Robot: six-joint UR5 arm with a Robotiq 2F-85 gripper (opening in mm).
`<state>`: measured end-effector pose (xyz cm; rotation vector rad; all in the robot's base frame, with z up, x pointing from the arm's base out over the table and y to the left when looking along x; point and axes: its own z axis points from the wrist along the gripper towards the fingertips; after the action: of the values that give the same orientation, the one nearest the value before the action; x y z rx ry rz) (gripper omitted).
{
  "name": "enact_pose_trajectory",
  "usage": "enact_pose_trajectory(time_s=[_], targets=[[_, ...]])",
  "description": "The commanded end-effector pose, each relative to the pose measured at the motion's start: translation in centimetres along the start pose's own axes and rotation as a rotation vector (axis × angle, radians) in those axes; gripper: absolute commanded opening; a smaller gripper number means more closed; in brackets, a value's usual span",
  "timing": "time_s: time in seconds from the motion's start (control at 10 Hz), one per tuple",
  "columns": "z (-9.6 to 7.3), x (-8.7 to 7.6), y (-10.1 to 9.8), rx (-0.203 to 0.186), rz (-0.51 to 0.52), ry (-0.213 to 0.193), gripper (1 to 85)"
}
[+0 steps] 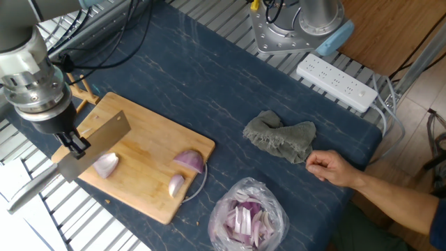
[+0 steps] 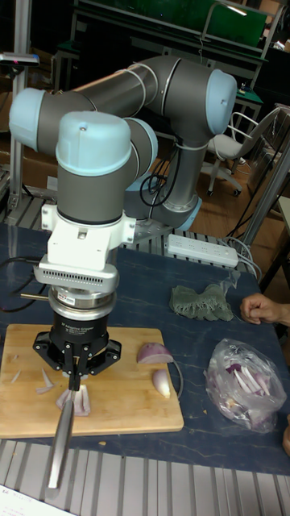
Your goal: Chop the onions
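The UR5 arm arches over from its base at the far edge of the bench, wrist pointing straight down near the left edge, the gripper (image 1: 75,144) (image 2: 77,372) with jaws clamped on a knife (image 1: 94,145) (image 2: 63,431) blade.
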<state>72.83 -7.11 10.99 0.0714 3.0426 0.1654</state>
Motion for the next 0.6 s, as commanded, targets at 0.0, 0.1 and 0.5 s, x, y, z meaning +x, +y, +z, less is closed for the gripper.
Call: enact_pose_trajectory(time_s=[0.0,0.1,0.5], targets=[[0.26,-0.02,0.97,-0.040,-0.015,0.001,1.0],[0.27,0.03,0.82,-0.034,-0.039,0.002,1.0],[0.61,0.31,0.50,-0.026,-0.075,0.016,1.0]])
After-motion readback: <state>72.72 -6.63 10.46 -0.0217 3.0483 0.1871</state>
